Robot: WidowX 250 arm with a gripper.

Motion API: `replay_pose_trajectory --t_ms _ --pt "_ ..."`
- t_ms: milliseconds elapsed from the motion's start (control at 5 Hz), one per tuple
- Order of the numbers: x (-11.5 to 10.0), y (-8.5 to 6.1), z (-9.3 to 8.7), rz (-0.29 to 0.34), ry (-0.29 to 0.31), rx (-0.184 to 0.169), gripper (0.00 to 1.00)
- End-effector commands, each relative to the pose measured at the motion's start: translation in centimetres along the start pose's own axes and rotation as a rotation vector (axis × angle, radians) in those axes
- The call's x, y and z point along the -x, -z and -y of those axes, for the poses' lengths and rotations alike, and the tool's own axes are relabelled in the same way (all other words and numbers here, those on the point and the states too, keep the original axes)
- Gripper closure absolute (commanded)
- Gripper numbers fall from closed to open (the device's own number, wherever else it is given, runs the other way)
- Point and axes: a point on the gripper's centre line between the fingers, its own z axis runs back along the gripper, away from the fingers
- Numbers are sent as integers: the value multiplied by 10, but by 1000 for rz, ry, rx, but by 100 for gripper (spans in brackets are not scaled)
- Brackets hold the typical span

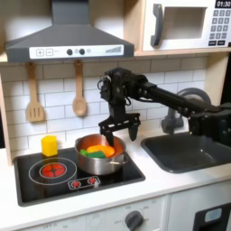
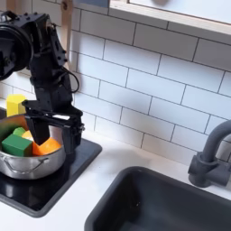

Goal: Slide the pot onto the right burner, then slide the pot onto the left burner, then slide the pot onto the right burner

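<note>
A WidowX arm reaches down over a toy kitchen's stovetop (image 1: 36,185), its end effector (image 1: 119,132) poised at the right rim of the pot (image 1: 99,155), which sits at about three o'clock on the black cooktop in the first exterior view. The silver pot, carrying orange, green and yellow toy food (image 1: 97,152), covers the right burner almost wholly; no red rings can be made out beneath it. The left burner (image 1: 54,168), solid red at its centre, lies bare at nine o'clock from the pot, with a small yellow cup (image 1: 49,144) behind it at twelve o'clock.

In the second exterior view the fingers (image 2: 74,135) stand spread apart and straddle the pot's rim (image 2: 61,152), one prong inside and one outside, gripping nothing visibly.

The pot resting on the right side suggests either the first slide or the last is complete. Which of the two cannot be told from this moment; the crossing to the left burner may yet remain.
</note>
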Motion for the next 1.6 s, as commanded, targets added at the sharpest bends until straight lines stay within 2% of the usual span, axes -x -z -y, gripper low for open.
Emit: replay_pose_trajectory --t_ms 0,200,400,600,800,1000,1200,1400 --pt "1 -2 -2 16 20 -31 0" --pt "9 -7 7 26 70 -60 0" --pt "16 -15 8 37 75 -66 0" --pt "24 -13 13 20 90 -49 0" --pt "32 -16 16 14 95 -46 0" --pt "42 -17 16 6 98 -34 0" --pt "55 -12 16 -25 103 -31 0" --pt "61 -14 12 -36 87 -14 0"
